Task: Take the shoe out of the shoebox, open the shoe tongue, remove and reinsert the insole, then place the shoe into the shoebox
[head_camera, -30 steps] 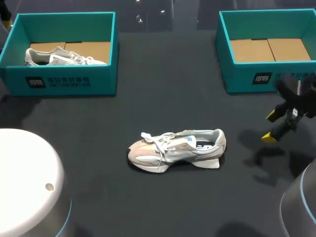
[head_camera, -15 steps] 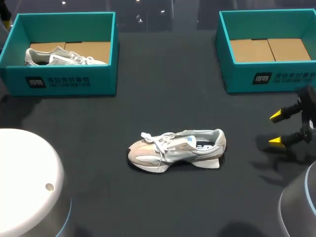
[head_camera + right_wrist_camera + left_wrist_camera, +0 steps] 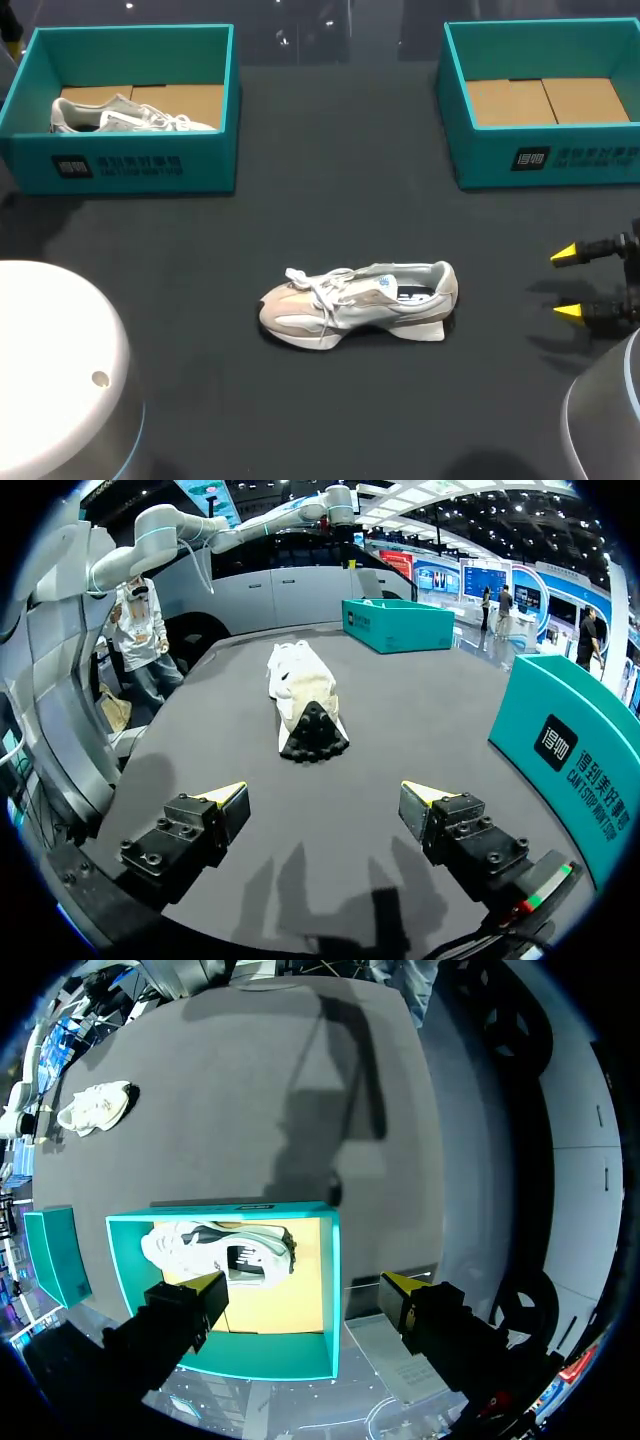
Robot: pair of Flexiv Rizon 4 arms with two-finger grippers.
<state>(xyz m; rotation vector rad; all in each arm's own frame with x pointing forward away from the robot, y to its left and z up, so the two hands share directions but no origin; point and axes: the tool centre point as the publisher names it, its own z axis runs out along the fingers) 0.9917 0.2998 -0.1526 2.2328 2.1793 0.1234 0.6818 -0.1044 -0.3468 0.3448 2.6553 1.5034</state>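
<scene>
Open path across table (image 3: 500,300) from right jaws to shoe (image 3: 358,302)

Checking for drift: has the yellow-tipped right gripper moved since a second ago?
Yes: the right gripper drew back, farther from the empty teal shoebox.

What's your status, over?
Both open: left gripper over left box, right gripper apart from the shoe. Shoe lies unboxed on the table. A second shoe in left box.

- A dark grey matte tabletop (image 3: 340,190) spans the scene.
- A teal cardboard box (image 3: 130,152) with a brown inner floor stands at the far left.
- A grey-white sneaker (image 3: 110,113) lies inside that box, against its near wall.
</scene>
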